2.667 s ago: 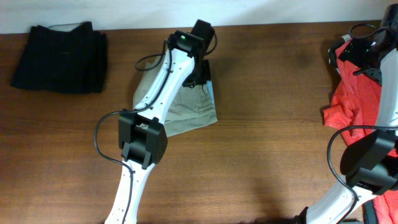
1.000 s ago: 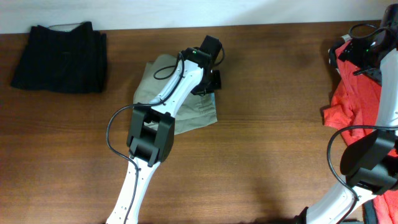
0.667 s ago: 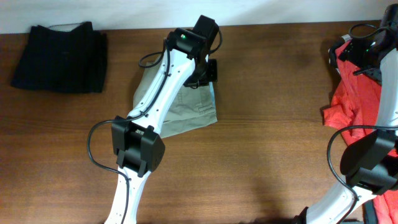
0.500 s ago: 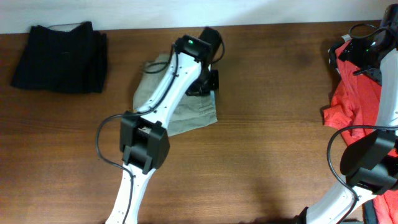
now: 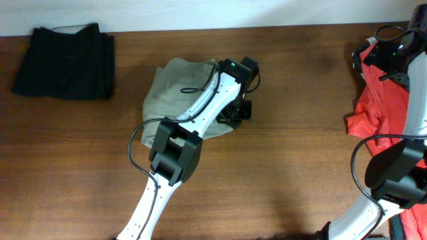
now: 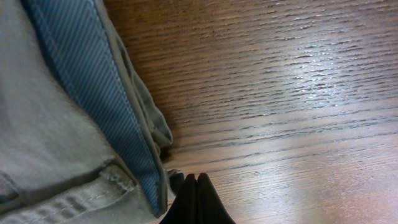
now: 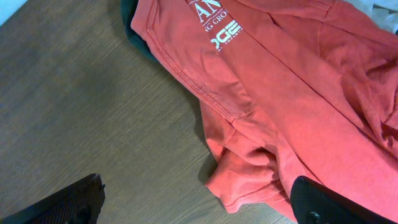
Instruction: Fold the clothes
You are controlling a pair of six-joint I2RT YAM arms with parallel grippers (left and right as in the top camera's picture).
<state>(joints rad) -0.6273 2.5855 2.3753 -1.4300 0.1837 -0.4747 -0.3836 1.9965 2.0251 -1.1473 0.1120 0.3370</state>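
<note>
l. gripper (image 6: pixel 196 198): lower centre of the wrist view. fingers pressed tight together, and we see no cloth between them. tips are at the bare table (image 6: pixel 298 93), just beside the shorts' edge. we judge it's placed there to press or nudge that edge flat, not to lift.

khaki shorts (image 5: pixel 175 87): centre-left of the overhead frame, partly under the l. arm. the wrist view shows the blue striped lining (image 6: pixel 93 93) turned out along the edge, so the fold looks rough. prob. needs tidying.

r. gripper (image 7: pixel 196 186): fingers wide apart, holding nothing, hovering above the red t-shirt (image 7: pixel 280 93). we take it as parked over the next garment w/ jaws ready to pinch.

red t-shirt: far right of the overhead frame. crumpled, white print showing at the top of the wrist view. not yet folded.

black garment (image 5: pixel 63 60): upper left of the overhead frame, in a squared block, well apart from the rest. we reckon it's done & set aside.
</note>
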